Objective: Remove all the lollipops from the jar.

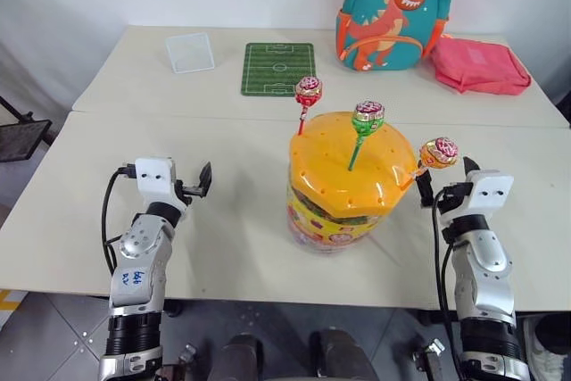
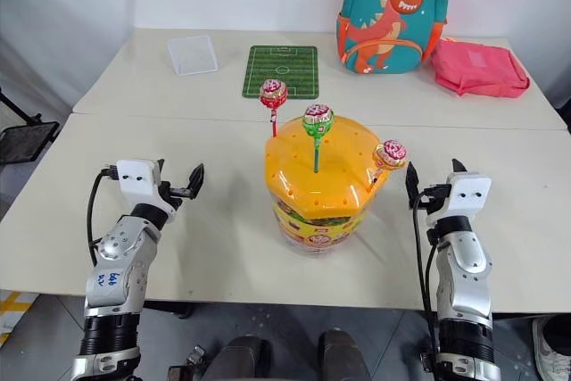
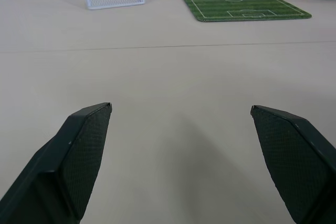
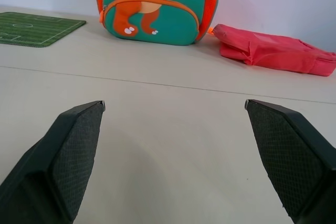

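Three lollipops (image 1: 368, 117) in one jar (image 1: 350, 186) lid; left end effector (image 1: 198, 180), right end effector (image 1: 446, 180), both spread apart, empty

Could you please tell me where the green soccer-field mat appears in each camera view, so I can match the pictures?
Left eye view: green soccer-field mat on the far table, behind the jar.
Right eye view: same spot, left of the dinosaur backpack.
Left wrist view: far on the table, beyond the fingertips.
Right wrist view: one corner at the edge, beside the backpack.
Shared landmark: the backpack.
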